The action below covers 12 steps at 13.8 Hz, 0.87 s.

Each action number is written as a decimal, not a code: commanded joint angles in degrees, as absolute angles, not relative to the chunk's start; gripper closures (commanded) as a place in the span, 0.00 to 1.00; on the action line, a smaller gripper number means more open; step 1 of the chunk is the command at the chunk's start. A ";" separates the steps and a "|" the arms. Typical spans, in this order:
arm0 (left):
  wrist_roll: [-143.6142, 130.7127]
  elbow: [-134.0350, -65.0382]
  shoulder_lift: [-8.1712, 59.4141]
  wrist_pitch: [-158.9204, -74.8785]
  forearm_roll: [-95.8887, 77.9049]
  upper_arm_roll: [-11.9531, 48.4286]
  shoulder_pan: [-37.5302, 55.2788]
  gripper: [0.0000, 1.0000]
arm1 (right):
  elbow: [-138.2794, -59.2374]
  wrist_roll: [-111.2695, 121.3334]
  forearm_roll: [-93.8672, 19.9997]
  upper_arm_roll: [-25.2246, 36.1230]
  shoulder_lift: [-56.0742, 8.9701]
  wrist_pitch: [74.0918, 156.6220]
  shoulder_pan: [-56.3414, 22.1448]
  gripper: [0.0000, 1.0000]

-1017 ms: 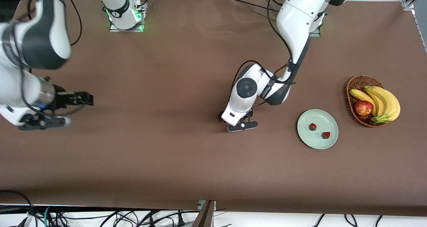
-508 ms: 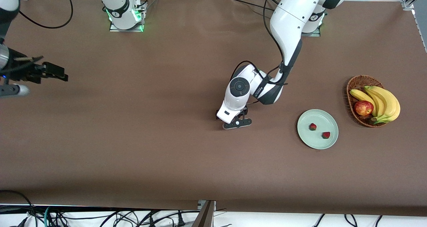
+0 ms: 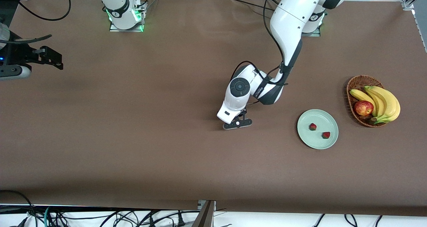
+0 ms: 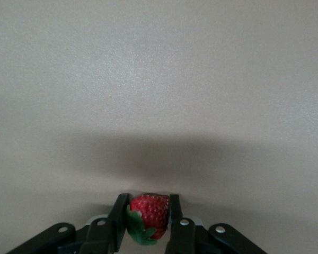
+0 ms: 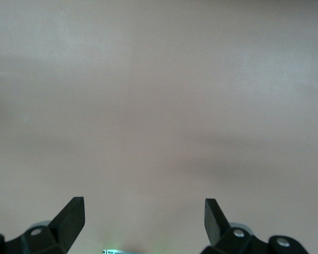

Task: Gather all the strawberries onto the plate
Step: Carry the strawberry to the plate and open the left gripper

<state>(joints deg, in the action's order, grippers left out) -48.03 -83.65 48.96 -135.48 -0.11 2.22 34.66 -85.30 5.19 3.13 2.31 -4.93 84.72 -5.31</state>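
Now a strawberry (image 4: 148, 218) is being clamped between the left gripper's (image 4: 147, 222) fingers at mid-table; being pinched by little, it may be slipped or squashed in the carry. Two berries (image 3: 312, 126) are lying in the plate (image 3: 308, 141) beside the basket (image 3: 355, 82), toward the left arm's end of the brown table (image 3: 133, 137). The right gripper (image 5: 143, 211) is being held apart, waiting at its table end.

Third strawberry (image 4: 148, 217) hidden under left wrist
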 commanded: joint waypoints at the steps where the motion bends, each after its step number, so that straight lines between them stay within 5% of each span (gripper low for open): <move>1: -48.51 -83.58 47.04 -133.43 0.00 1.41 34.37 0.95 | -87.01 3.18 1.86 1.41 -3.60 84.55 -4.31 0.00; 3: -48.25 -82.62 42.21 -123.98 0.09 1.14 32.09 0.86 | -86.92 0.36 1.05 1.41 -3.69 84.64 -4.31 0.00; 8: -31.25 -82.79 34.37 -103.13 0.52 -0.35 21.83 0.86 | -85.43 1.41 1.14 1.67 -5.45 84.73 -4.66 0.00; 12: -14.61 -83.06 35.50 -102.83 5.00 -0.26 12.14 0.85 | -85.25 1.41 1.05 1.67 -5.71 85.17 -4.66 0.00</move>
<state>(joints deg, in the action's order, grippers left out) -20.35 -81.81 34.97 -102.11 2.99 -1.26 14.94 -85.91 1.99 2.03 2.22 -5.52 85.04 -5.31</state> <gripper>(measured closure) 0.648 0.000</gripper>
